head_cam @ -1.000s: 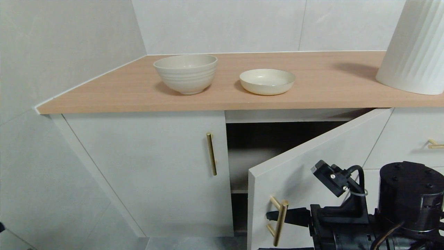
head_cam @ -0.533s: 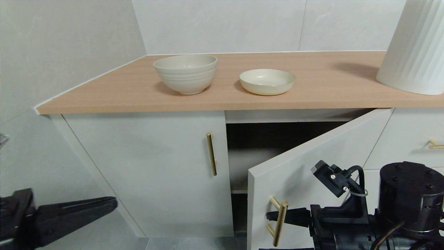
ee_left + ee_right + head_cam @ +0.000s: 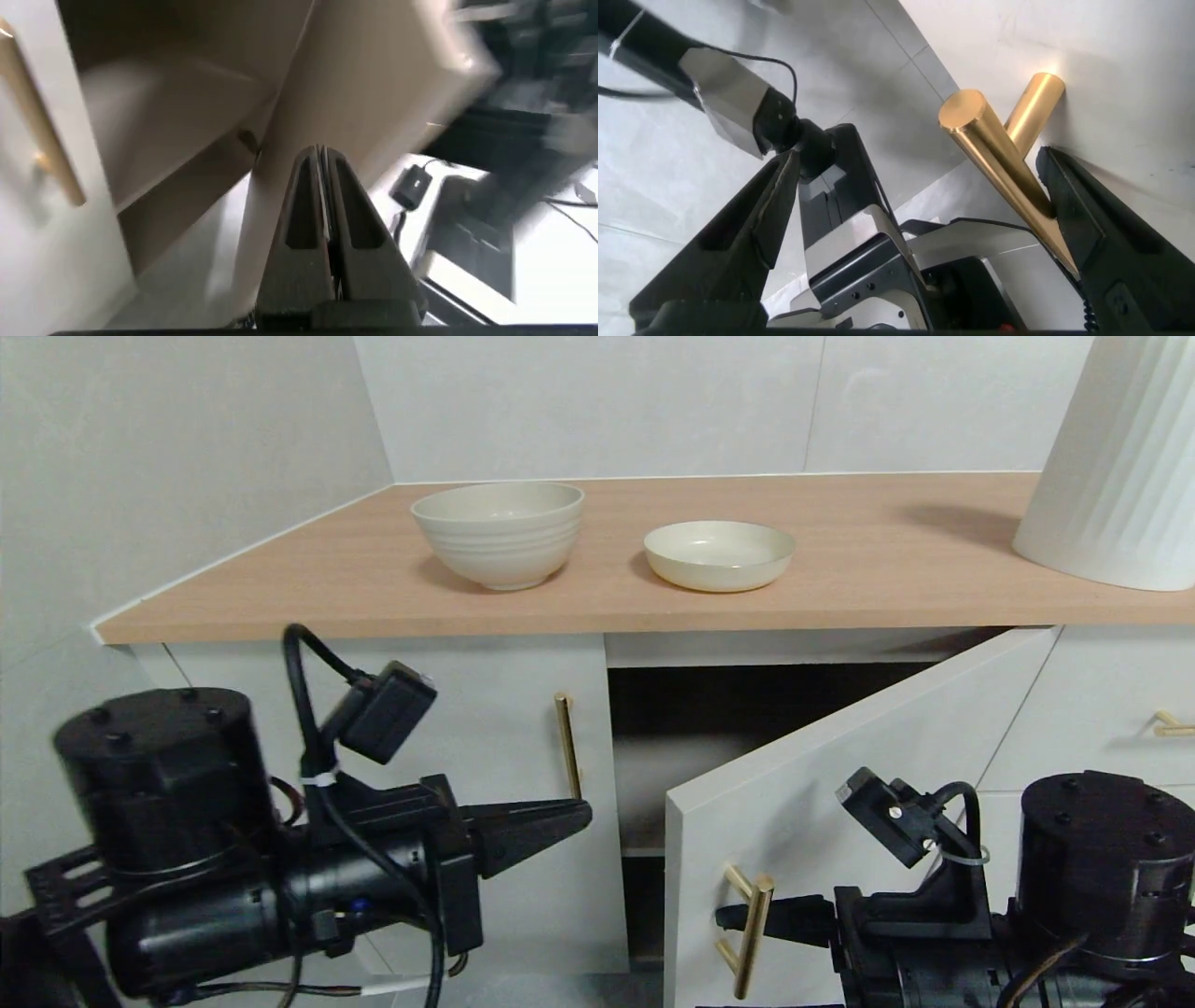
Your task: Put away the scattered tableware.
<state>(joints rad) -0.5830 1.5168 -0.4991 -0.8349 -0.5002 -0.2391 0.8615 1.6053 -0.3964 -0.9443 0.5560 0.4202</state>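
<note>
- Brass handle [image 3: 752, 933] is sitting loose inside my right claw [image 3: 915, 177], which is gaping wide, so the open cabinet door [image 3: 840, 756] is risking swinging back.
- My left claw [image 3: 574, 817] is hovering low, pinched together and empty; rising, it is risking clipping the worktop [image 3: 887, 551] edge below the bowl [image 3: 499, 532] and dish [image 3: 719, 553].

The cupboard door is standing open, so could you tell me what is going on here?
The robot is opening the cupboard to put away tableware. The right gripper has its open fingers either side of the brass handle of the open door. The left gripper, fingers shut, hovers before the closed door beside it. The bowl and shallow dish sit untouched on the counter.
</note>
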